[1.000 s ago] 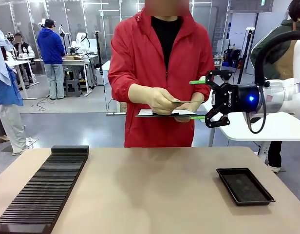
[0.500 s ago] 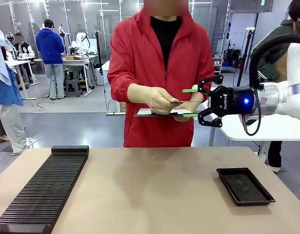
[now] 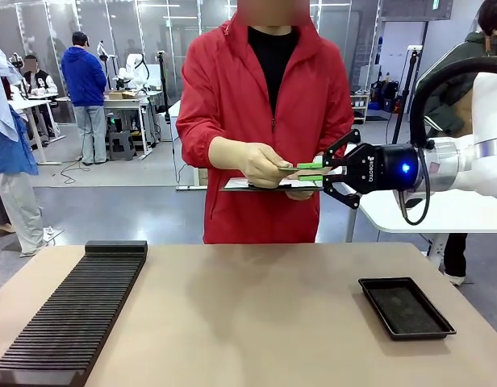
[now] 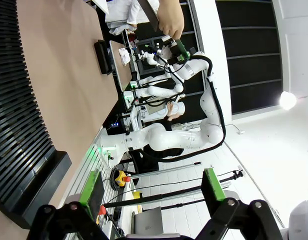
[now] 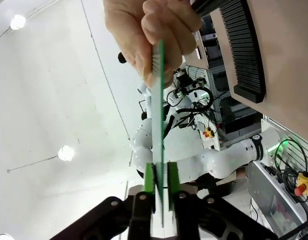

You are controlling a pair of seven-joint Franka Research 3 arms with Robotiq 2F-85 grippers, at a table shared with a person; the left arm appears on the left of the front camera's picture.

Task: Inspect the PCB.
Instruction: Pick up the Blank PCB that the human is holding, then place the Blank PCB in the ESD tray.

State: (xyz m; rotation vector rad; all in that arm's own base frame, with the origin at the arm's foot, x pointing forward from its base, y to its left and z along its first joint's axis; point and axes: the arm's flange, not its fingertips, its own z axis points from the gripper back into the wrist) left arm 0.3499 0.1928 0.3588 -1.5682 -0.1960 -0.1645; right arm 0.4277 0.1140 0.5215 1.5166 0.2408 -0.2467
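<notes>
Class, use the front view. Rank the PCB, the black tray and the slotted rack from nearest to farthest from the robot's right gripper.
Measured from the right gripper:
1. PCB, between its fingers, above the table's far edge.
2. black tray, on the table's right side.
3. slotted rack, on the table's left side.

Front view: small white lettering (image 3: 369, 167) on black body of right gripper (image 3: 311, 171), running sideways; looks like Robotiq brand mark, single letters not sharp. Small green sign (image 3: 435, 4) at top edge of picture, on far wall: too small to read. Wrist views: no print legible.
</notes>
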